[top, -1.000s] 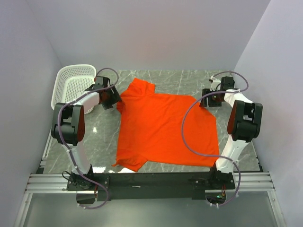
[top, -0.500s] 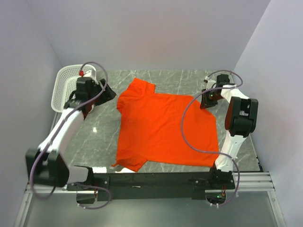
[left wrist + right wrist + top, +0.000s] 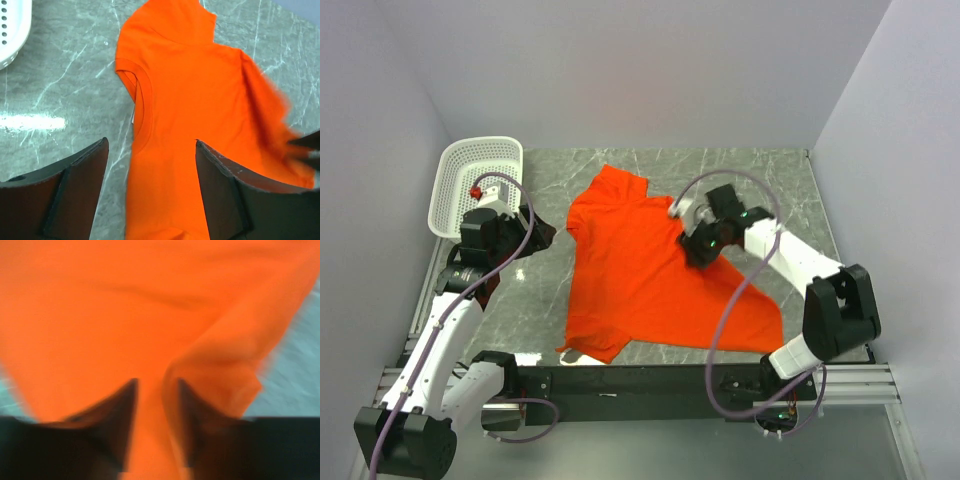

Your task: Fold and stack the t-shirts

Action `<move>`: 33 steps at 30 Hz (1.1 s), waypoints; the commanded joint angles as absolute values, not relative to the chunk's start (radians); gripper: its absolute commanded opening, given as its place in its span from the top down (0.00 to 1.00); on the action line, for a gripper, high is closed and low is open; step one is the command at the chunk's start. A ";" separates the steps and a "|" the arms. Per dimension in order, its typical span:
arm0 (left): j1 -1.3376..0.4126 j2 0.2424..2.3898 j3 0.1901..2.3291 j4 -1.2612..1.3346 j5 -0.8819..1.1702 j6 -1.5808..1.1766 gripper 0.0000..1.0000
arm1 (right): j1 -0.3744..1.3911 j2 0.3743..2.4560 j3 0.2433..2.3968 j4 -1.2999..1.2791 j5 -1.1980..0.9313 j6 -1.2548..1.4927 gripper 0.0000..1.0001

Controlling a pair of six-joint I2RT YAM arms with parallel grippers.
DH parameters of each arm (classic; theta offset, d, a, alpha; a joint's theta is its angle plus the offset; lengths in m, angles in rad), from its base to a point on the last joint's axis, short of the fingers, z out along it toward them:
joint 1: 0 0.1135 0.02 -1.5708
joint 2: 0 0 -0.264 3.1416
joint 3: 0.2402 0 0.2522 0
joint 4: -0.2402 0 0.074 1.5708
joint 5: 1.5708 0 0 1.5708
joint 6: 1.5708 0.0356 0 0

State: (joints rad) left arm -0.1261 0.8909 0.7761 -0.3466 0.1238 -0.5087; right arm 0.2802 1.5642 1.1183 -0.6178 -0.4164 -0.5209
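One bright orange-red t-shirt (image 3: 630, 270) lies on the marble table, collar toward the left. Its right part is lifted and drawn leftward over the body. My right gripper (image 3: 700, 245) is over the middle of the shirt, partly open around a fold of its fabric; in the blurred right wrist view the cloth (image 3: 125, 300) runs between my jaws (image 3: 156, 385). My left gripper (image 3: 535, 235) is open and empty, raised beside the shirt's left sleeve. In the left wrist view it (image 3: 151, 141) frames the collar side of the shirt (image 3: 200, 90).
A white perforated basket (image 3: 480, 175) stands at the back left, its rim also in the left wrist view (image 3: 10, 30). Bare marble table (image 3: 790, 190) shows to the right of the shirt. Walls close in on three sides.
My right gripper has moved from the back right to the shirt's middle, dragging the right part of the shirt leftward. My left arm has raised its gripper higher above the table.
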 commanded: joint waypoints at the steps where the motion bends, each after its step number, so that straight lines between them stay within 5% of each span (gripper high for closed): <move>1: -0.117 0.848 0.769 -0.321 0.155 -0.483 0.24 | 0.368 1.505 0.994 -0.657 -0.382 -0.609 0.40; 5: -0.117 0.839 0.770 -0.318 0.160 -0.474 0.24 | 0.266 1.474 1.008 -0.612 -0.371 -0.528 0.32; 24: -0.117 0.851 0.775 -0.305 0.169 -0.471 0.24 | 0.204 1.839 1.241 -0.637 -0.489 -0.301 0.40; 29: -0.117 0.848 0.773 -0.302 0.170 -0.472 0.24 | 0.204 1.821 1.232 -0.666 -0.525 -0.333 0.63; 32: -0.117 0.851 0.775 -0.302 0.172 -0.472 0.24 | 0.198 1.789 1.244 -0.672 -0.499 -0.339 0.99; 33: -0.117 0.853 0.773 -0.304 0.170 -0.471 0.24 | 0.195 1.778 1.250 -0.672 -0.489 -0.339 1.00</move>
State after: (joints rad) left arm -0.1211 0.8547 0.7677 -0.3412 0.1535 -0.4904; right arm 0.1940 1.8477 1.2026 -0.6563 -0.4938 -0.3275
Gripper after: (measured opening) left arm 0.755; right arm 0.045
